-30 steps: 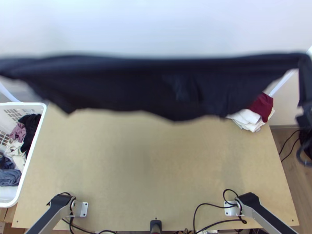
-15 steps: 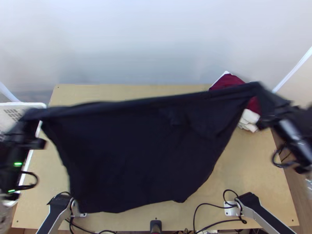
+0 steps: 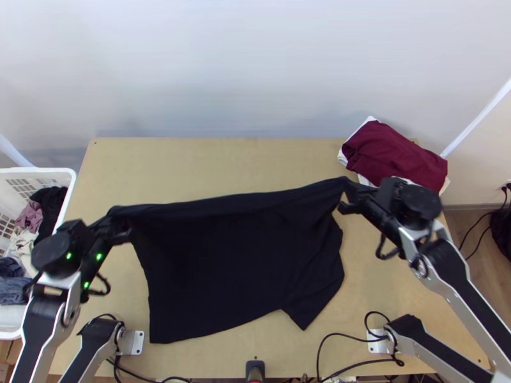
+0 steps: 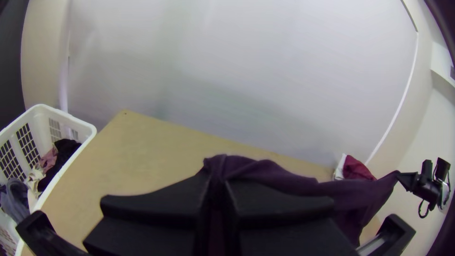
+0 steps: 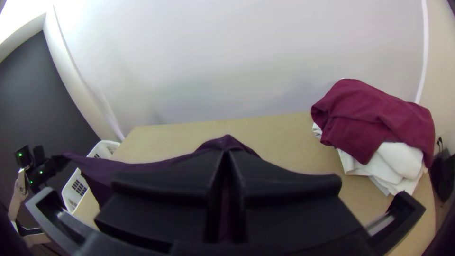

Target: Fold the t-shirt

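The left end effector and right end effector pinch the shirt at 2 ends of its far edge, over the tabletop; light, soft cloth (likely floppy), best held there.

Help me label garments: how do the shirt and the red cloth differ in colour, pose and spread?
The shirt is near-black; the red cloth is deep red. The shirt's far edge stretches between the left pincer and right pincer; the red cloth lies heaped on white cloths. The shirt spreads much wider than the red cloth.
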Available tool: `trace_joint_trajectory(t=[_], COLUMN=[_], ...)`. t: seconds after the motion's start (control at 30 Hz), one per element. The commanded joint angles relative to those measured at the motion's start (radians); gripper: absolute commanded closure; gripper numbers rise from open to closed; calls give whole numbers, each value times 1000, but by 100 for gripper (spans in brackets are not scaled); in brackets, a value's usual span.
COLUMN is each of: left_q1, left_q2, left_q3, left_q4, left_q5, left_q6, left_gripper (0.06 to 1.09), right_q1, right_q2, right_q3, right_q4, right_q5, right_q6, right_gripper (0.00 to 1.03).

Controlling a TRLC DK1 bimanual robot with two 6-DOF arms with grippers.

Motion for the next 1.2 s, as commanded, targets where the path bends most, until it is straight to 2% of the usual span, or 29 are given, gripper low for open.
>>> trace_joint_trajectory(t=[0.0, 0.3, 0.6, 0.9, 1.17], left_q1=[11, 94, 207, 207, 195], left_q2=[129, 570, 999, 1258, 1430], left_q3=[-6, 167, 477, 685, 883], left_q4=[102, 234, 248, 197, 5], left_q5=[2, 47, 94, 96, 97], left_q6=[-12, -6, 2, -29, -63], left_gripper=[105, 105, 105, 105, 105], right_q1=[-1, -71, -131, -162, -188], right_q2=[93, 426, 766, 1029, 1168], right_q3=[-21, 136, 407, 674, 883], right_q4=[72, 107, 107, 55, -117], right_q5=[4, -35, -48, -48, -68], right_q6=[22, 31, 25, 54, 115], right_gripper=[100, 100, 100, 100, 100])
